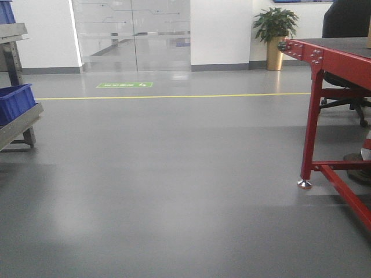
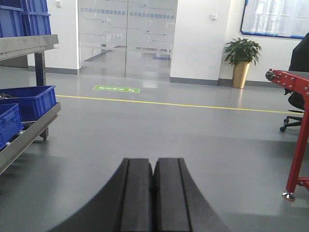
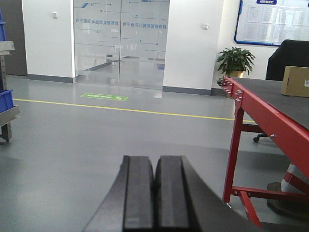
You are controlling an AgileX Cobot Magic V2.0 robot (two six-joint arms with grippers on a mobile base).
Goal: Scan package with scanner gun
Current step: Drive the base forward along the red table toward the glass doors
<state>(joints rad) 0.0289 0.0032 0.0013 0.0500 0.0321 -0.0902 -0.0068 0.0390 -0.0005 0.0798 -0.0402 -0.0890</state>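
Jaws: the left gripper point(image 2: 153, 166) and the right gripper point(image 3: 154, 166) are both clenched. Their pads press flat together and nothing is between them.
Floor: grey floor point(image 1: 174, 174) runs ahead of and below both pairs of jaws, crossed by a yellow line far in front.
Red table: the red table point(image 3: 260, 113) stands ahead and to the right of the right jaws, well apart from them. It is farther right again from the left jaws.
Rack: a metal rack point(image 2: 29, 130) carrying blue bins point(image 2: 26, 99) is to the left of the left jaws.
Package: a tan cardboard box point(image 3: 295, 81) sits on the tabletop, up and far right of the right jaws. It is cut by the picture's edge, so the label cannot be checked.
Scanner gun: not seen in any view.
Progress: judged as nothing done yet. Neither arm is near the table. Left to do: get to the table, find and grasp the scanner, and point it at the box's barcode.
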